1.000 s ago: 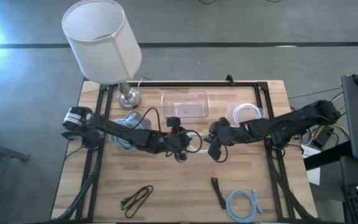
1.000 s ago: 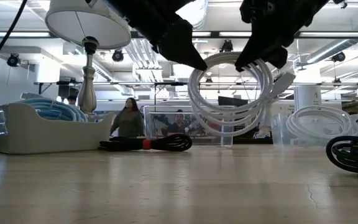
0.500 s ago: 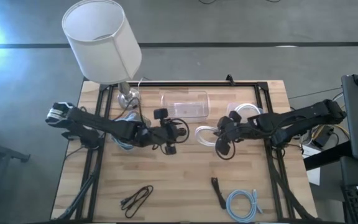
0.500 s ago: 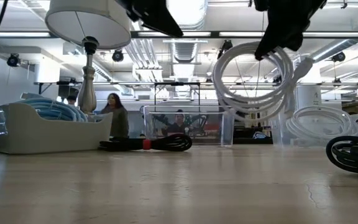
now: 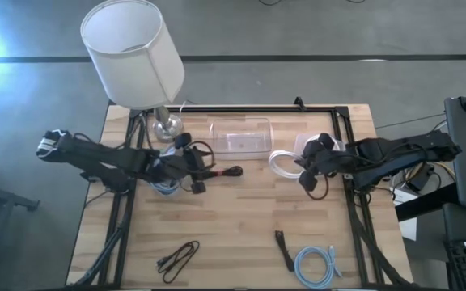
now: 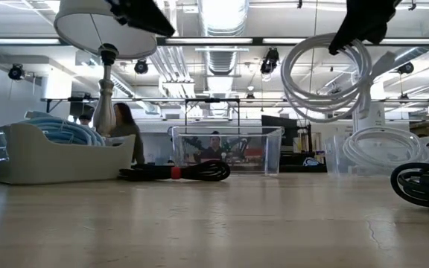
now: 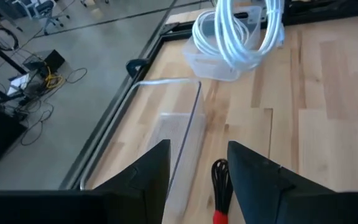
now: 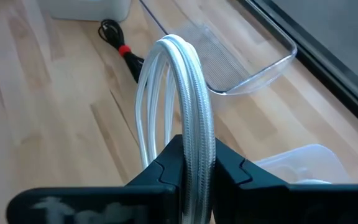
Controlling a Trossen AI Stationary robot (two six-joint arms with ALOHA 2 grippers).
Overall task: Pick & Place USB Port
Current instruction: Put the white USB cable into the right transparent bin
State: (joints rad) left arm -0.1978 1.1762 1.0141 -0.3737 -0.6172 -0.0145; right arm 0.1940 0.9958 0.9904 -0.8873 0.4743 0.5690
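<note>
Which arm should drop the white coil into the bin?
Right. The right gripper already clamps the white cable coil, held in the air close to the small clear bin with another white cable. The left gripper is open and empty, farther off.

The left gripper is hanging left of centre, fingers parted and empty; the right gripper is gripping right of centre, raised.

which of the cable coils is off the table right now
The white coil, gripped in the right gripper's jaws, hangs in the air. The black-and-red bundle and light blue coil lie on the table.
</note>
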